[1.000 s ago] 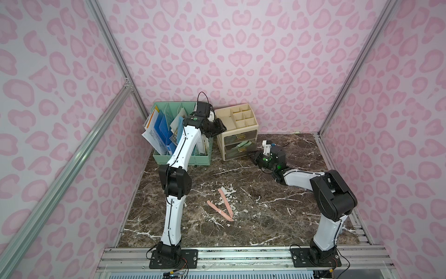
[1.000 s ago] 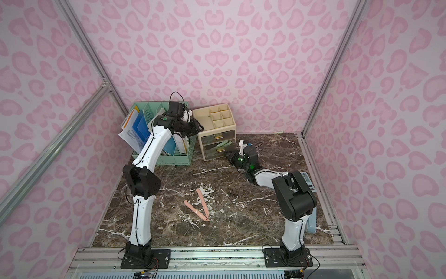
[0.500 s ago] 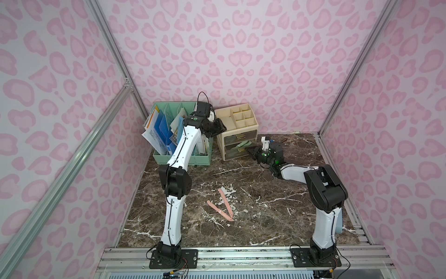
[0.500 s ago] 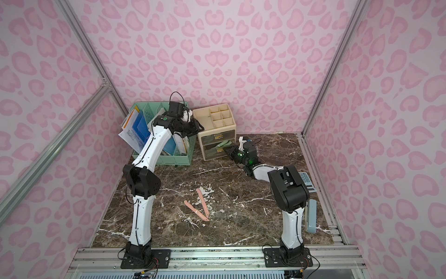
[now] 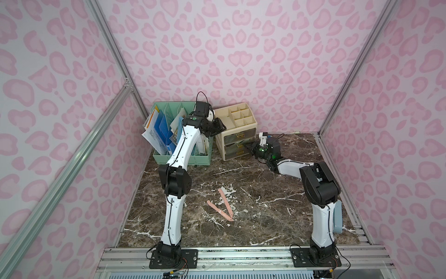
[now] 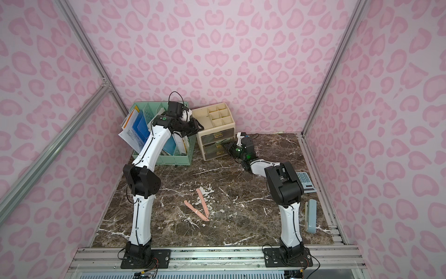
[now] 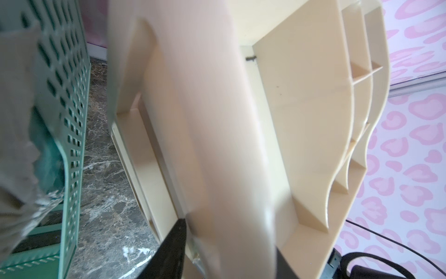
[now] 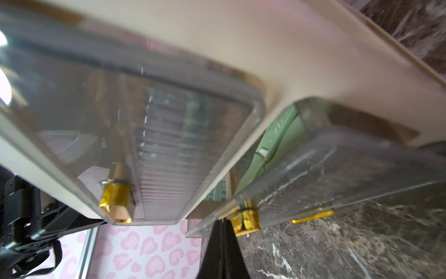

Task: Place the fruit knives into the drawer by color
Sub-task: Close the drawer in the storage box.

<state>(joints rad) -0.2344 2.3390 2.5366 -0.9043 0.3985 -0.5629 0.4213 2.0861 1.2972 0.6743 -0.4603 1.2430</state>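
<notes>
Two pink fruit knives (image 5: 218,209) (image 5: 225,202) lie crossed at their tips mid-table, seen in both top views (image 6: 196,212). Mint green knives (image 8: 272,145) lie in the middle drawer (image 8: 337,174) of the cream organizer (image 5: 237,118), and that drawer stands slightly out. My right gripper (image 8: 220,221) is shut, its tips against the drawer's clear front beside the gold handle (image 8: 248,221); in the top views it sits low at the organizer's front (image 5: 248,146) (image 6: 226,151). My left gripper (image 7: 229,241) is part open at the organizer's left side wall (image 5: 218,126) (image 6: 198,126).
A green file rack (image 5: 183,159) full of papers stands just left of the organizer, under my left arm. A calculator (image 6: 305,182) and a blue-grey case (image 6: 310,216) lie along the table's right edge. Patterned walls close in on three sides.
My right gripper has moved in towards the organizer, and the middle drawer has slid further in. The left arm has not moved. The pink knives lie as before.
</notes>
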